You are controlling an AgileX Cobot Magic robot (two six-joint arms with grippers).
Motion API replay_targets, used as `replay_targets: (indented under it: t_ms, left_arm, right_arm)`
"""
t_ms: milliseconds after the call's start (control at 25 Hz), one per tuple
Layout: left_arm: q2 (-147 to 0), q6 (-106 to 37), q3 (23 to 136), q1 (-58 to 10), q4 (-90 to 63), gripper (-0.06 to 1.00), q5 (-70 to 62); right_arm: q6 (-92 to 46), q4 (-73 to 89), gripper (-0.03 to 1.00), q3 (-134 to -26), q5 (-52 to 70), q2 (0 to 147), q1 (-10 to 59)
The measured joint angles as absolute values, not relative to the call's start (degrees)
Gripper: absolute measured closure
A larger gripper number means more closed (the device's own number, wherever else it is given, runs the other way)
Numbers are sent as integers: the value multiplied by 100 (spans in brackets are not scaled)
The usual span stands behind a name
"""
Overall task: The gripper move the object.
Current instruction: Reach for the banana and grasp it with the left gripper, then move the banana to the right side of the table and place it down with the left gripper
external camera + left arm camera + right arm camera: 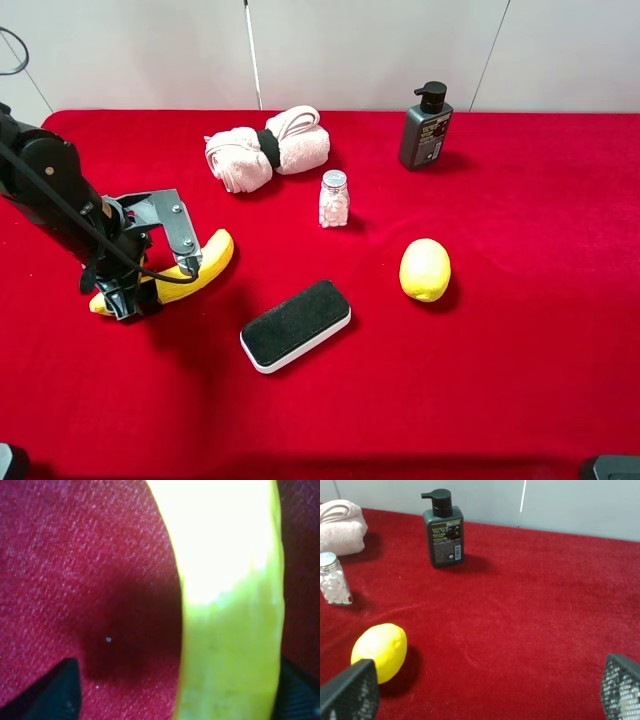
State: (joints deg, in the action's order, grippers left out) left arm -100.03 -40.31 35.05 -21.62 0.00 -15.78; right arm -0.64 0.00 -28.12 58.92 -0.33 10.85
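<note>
The long yellow banana (pixel 212 255) lies on the red cloth at the left. My left gripper (pixel 157 283) is low over its middle, with one black fingertip on each side. In the left wrist view the banana (pixel 235 580) lies between the black fingertips (pixel 50 695). It sits close to one finger, with a gap of cloth before the other. The left gripper (pixel 175 695) is open around the banana. My right gripper (pixel 487 695) is open and empty above bare cloth, and its arm does not show in the exterior view.
A round lemon (pixel 425 269) lies right of centre and also shows in the right wrist view (pixel 379 651). A black-topped eraser block (pixel 296 325) lies near the banana. A rolled pink towel (pixel 268 148), a small pill jar (pixel 334 199) and a dark pump bottle (pixel 426 127) stand at the back.
</note>
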Motion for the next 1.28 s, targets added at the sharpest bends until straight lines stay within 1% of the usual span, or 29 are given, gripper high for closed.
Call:
replay_targets:
  t_ms: [200, 680, 920, 1080, 1280]
  left_arm:
    - [-10003, -4036, 3505, -2162, 0, 59, -1578]
    - [-10003, -4042, 3505, -2162, 0, 59, -1579]
    - [-9898, -4042, 3505, -2162, 0, 59, -1779]
    - [-9823, -4042, 3687, -2162, 0, 59, -2245]
    - [-9823, -4015, 4181, -2162, 0, 59, -3190]
  right_arm:
    - [-64, 0, 27, -2812, 5892, -33, 1085]
    - [-64, 0, 27, -2812, 5892, -33, 1085]
    - [-64, 0, 27, -2812, 5892, -33, 1085]
    - [-64, 0, 27, -2812, 5892, -33, 1085]
    - [-64, 0, 27, -2812, 5892, -33, 1085]
